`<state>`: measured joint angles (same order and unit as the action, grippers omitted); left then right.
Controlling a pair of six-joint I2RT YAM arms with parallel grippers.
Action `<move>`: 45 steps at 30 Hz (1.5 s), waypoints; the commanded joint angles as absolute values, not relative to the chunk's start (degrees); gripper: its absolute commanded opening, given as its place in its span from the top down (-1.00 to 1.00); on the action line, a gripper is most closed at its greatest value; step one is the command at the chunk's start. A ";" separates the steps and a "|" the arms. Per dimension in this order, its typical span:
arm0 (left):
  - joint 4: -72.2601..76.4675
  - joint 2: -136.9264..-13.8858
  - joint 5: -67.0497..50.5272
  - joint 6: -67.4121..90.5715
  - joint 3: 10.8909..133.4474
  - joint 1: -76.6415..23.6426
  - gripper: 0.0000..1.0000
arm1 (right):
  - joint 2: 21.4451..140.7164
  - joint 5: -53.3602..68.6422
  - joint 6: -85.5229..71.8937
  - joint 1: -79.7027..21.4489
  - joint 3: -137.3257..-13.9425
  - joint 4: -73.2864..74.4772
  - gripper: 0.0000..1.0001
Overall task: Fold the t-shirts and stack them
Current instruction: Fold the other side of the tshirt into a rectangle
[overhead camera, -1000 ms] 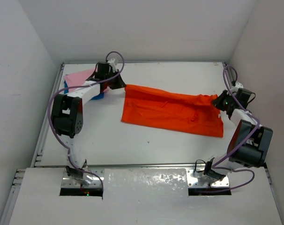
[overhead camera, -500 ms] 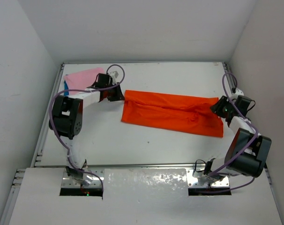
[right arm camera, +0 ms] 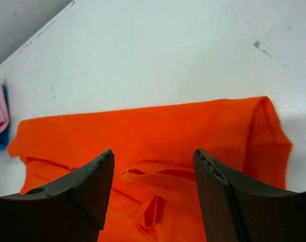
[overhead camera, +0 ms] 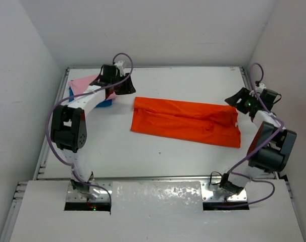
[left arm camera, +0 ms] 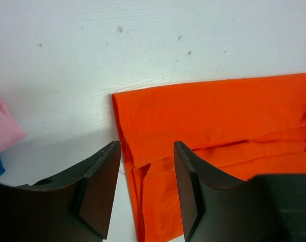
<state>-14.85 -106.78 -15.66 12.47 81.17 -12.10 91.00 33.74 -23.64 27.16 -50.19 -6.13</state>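
The orange shirt is lying flat on the tabletop as a folded band, its long axis running left to right. The right fingers are hanging open and empty over its right end. The left fingers are gaping empty just off its far-left corner. Beyond that corner, the pink shirt is lying over the blue shirt.

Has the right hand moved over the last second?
Yes. In the top view the right hand has shifted toward the table's far edge, off the right end of the orange-red shirt, and is open.
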 commanded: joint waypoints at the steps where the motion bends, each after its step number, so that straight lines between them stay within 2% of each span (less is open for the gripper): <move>1: -15.03 -107.75 -18.63 12.39 84.20 -13.80 0.11 | 96.32 39.89 -26.36 27.25 -54.31 -8.08 -0.26; 7: -15.56 -110.83 -20.83 12.57 85.52 -16.08 0.11 | 104.50 43.58 -23.63 27.16 -60.91 -1.93 -0.26; 18: -16.17 -111.09 -21.35 12.13 84.99 -17.14 0.12 | 106.70 47.98 -22.77 26.11 -58.36 -2.29 -0.22; 35: -17.40 -105.21 -21.09 10.63 81.30 -17.23 0.13 | 88.96 45.53 -15.31 25.66 -45.09 5.44 -0.18; 45: -16.44 -103.10 -21.44 11.42 78.75 -17.23 0.14 | 86.13 43.86 -14.68 24.70 -40.96 10.44 -0.17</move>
